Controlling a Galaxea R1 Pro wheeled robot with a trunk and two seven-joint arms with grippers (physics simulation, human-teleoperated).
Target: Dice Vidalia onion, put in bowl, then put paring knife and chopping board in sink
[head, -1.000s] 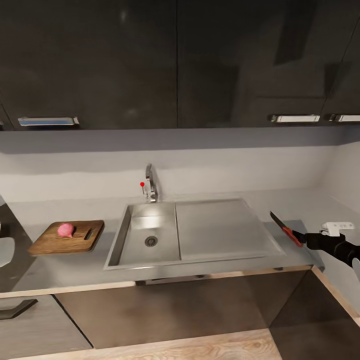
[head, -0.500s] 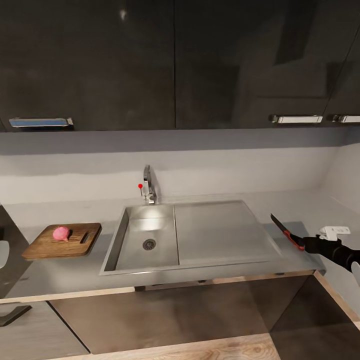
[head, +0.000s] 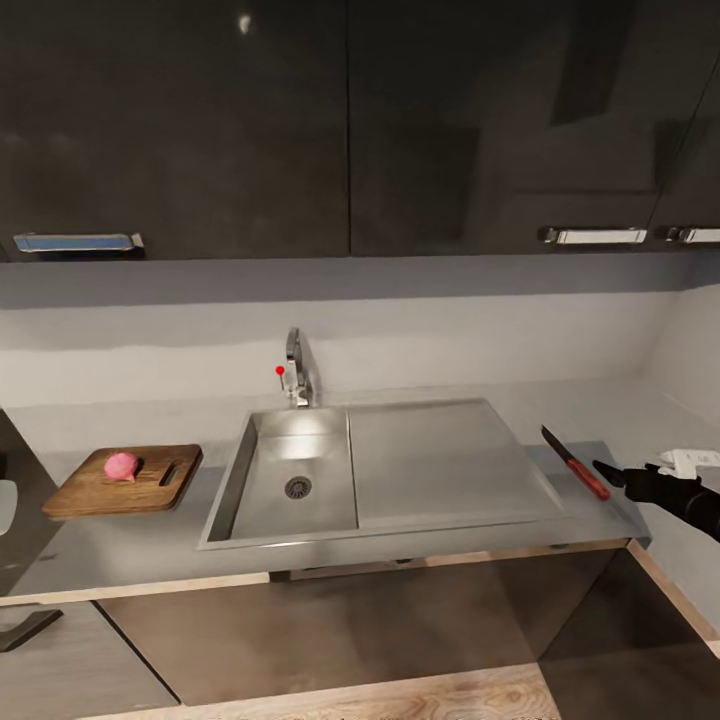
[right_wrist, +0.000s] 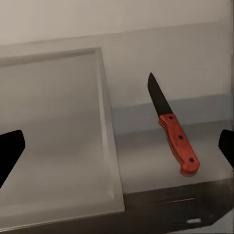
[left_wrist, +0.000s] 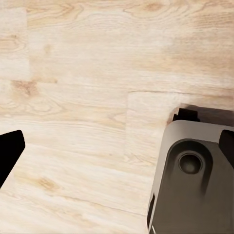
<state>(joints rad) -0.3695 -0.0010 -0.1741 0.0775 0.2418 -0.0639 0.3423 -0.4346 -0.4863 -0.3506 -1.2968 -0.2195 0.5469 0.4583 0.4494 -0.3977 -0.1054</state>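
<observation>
Vidalia onion point(head: 121, 465) rests whole on chopping board point(head: 124, 480); paring knife point(head: 575, 462) apparently lies free beside spread right gripper point(head: 612, 474); dicing pending.

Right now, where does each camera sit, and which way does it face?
Head view: high on the robot, facing forward and down at the countertop, sink, chopping board and Vidalia onion; the right hand shows near the paring knife.
Left wrist view: on the left arm, facing down at the wooden floor; dark fingertips and the robot's base show.
Right wrist view: on the right arm, facing the paring knife lying beside the drainer.
Head and right wrist views share the knife.
</observation>
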